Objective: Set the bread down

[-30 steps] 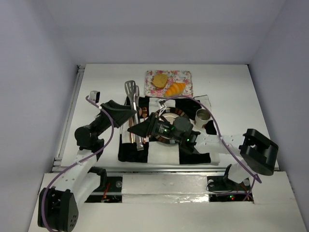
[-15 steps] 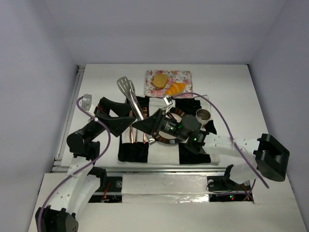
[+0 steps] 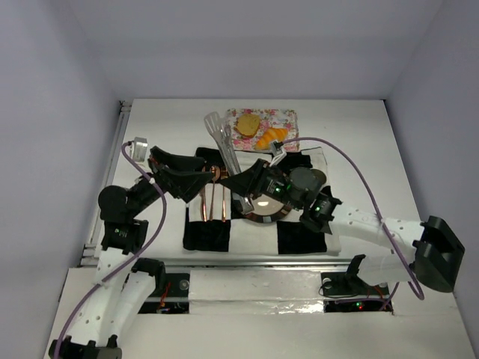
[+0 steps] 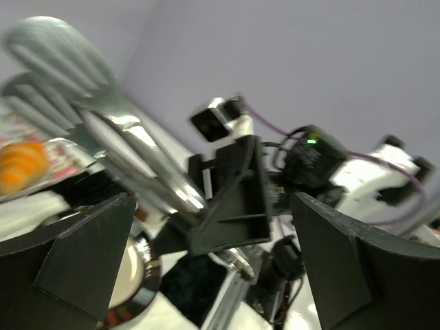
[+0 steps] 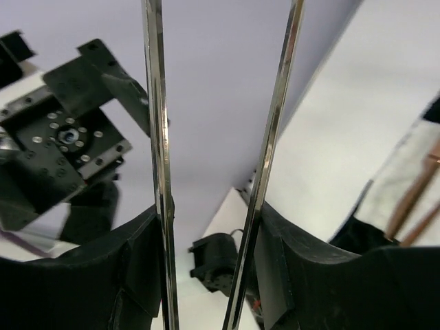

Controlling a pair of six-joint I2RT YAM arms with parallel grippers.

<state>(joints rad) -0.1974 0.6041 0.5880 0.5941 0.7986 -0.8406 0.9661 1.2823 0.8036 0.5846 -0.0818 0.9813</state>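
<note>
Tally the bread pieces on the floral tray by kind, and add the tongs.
croissant: 1
round bun: 1
tongs: 1
total: 3

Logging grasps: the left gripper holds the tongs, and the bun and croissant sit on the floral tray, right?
No: the right gripper holds the tongs, as the right wrist view shows. The bun and croissant do sit on the floral tray.
</note>
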